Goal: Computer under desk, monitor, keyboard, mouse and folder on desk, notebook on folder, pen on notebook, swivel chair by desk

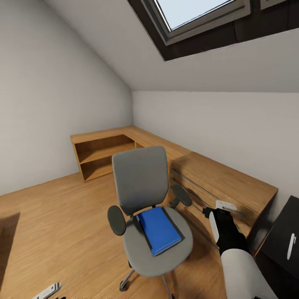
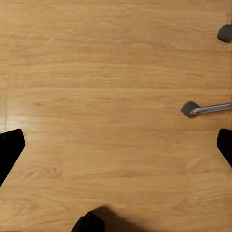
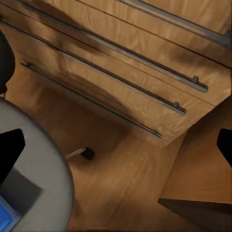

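Bedroom corner under the sloped ceiling, dark-framed skylight (image 1: 199, 20) overhead, light plank floor (image 1: 54, 224) below.

From the head camera I have the swivel chair (image 1: 143, 195) in the middle of the view, grey back upright, black armrests on either side of the seat. The blue folder (image 1: 158, 229) lies flat on the seat, slightly skewed, one corner near the seat's front edge. Chair stands on the floor just beside the low light-wood drawer cabinet (image 1: 224, 187), which runs along the far wall and meets an open-shelf wood cabinet (image 1: 104, 153) in the corner.

At the right edge I can see a piece of the glossy black desk (image 1: 280, 241) with the white pen (image 1: 291, 246) lying on it, well apart from the folder.

My right arm reaches forward at the chair's right, between the seat and the drawer fronts; right gripper (image 1: 220, 206) hangs beside the right armrest. In the right wrist camera its two dark fingertips (image 3: 10, 150) sit at opposite edges of the picture, spread wide, nothing between them; beneath are the grey seat edge, a blue folder corner (image 3: 6, 218), one chair caster (image 3: 87, 153) and the cabinet's long rail handles.

Left gripper (image 1: 47, 290) is low at the bottom edge of the head view. Its wrist camera looks straight down on bare planks, fingers (image 2: 9, 147) spread apart and holding nothing, one metal chair spoke with caster (image 2: 191, 109) nearby.
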You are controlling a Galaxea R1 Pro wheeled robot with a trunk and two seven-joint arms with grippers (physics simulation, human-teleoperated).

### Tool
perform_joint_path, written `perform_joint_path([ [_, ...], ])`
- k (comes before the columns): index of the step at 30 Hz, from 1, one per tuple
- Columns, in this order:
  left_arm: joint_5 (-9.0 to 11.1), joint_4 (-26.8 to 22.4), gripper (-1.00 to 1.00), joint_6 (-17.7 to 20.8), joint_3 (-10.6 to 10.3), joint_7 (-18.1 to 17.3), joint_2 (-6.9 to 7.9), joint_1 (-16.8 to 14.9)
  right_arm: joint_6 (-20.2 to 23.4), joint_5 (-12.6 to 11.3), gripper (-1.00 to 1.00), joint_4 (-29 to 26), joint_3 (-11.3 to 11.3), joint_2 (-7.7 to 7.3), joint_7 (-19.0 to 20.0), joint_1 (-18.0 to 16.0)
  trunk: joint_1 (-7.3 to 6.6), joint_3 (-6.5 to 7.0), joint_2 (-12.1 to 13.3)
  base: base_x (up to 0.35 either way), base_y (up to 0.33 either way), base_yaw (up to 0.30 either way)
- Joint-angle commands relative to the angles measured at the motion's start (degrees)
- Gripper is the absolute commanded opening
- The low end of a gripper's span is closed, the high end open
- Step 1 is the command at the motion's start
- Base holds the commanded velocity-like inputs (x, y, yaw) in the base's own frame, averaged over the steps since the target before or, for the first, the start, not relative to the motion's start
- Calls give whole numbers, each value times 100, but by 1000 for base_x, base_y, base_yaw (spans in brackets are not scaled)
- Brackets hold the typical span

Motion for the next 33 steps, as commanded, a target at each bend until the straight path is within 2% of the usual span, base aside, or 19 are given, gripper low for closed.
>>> perform_joint_path([
  [1,60,-12,100,10,-19,42,1,1,35,62,100,-10,-14,19,19,7,0,-5,-4,0,0,254],
  [5,64,-6,100,-32,-149,46,7,1,16,82,100,-17,55,142,24,123,0,-9,-4,0,0,171],
  [8,61,-5,100,-39,-179,48,6,1,9,85,100,-18,277,195,31,209,0,-10,-4,0,0,54],
  [12,60,1,100,-46,-197,54,2,1,-6,78,100,-19,670,221,45,353,0,-11,-4,0,0,22],
  [14,60,3,100,-51,-207,55,0,1,-19,74,100,-19,965,229,63,462,0,-11,-4,0,0,7],
  [22,65,4,100,-53,-206,56,-1,1,-120,57,100,-19,1145,240,63,521,0,-11,-4,0,0,2],
  [33,66,4,100,-53,-204,56,0,1,-142,46,100,-19,1165,283,69,528,0,-11,-4,0,0,40],
])
